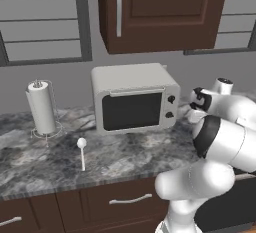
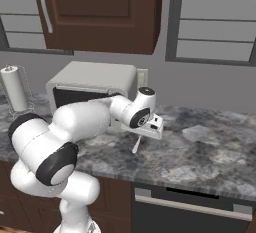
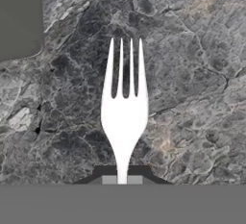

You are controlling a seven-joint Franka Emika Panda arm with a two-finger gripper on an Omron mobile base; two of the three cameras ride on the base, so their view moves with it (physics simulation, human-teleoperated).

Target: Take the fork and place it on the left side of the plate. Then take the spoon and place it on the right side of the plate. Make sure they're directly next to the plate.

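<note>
No lettering, brand, number or sign can be read anywhere in this kitchen scene. The microwave (image 1: 135,98) at the centre of the left base view shows a blank door and two unmarked knobs, and the paper towel roll (image 1: 42,108) at the left of that frame carries no print. The fork (image 3: 124,105) in the middle of the hand view is plain white, with no stamp on it.
</note>
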